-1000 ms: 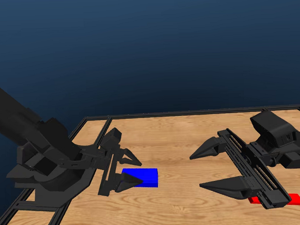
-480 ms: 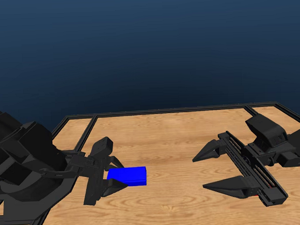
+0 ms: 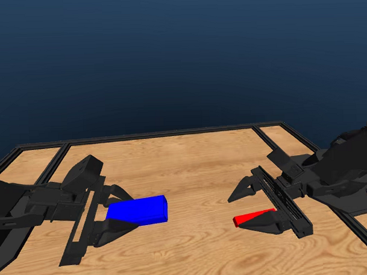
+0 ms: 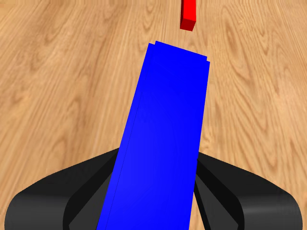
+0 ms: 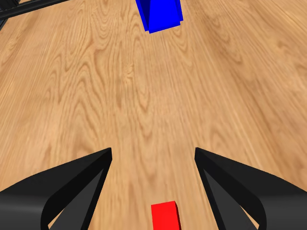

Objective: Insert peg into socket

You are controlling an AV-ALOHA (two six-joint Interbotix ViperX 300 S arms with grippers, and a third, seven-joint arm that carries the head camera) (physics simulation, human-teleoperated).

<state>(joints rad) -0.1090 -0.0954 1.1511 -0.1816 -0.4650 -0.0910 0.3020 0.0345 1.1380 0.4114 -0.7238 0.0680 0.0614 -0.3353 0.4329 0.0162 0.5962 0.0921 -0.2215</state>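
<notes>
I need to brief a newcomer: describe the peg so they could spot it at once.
On the wooden table, look to the right arm's open gripper. Between its jaws lies the peg, a thin red bar, far narrower than the blue block across the table.

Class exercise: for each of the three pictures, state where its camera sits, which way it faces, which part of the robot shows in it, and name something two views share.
Head view: on the third arm, looking over the table; shows the left gripper around the socket and the right gripper around the peg.
Left wrist view: on the left wrist, looking along its jaws, which flank the socket, toward the peg.
Right wrist view: on the right wrist, looking along its open jaws past the peg to the socket.
Shared: all views show the peg and socket.
</notes>
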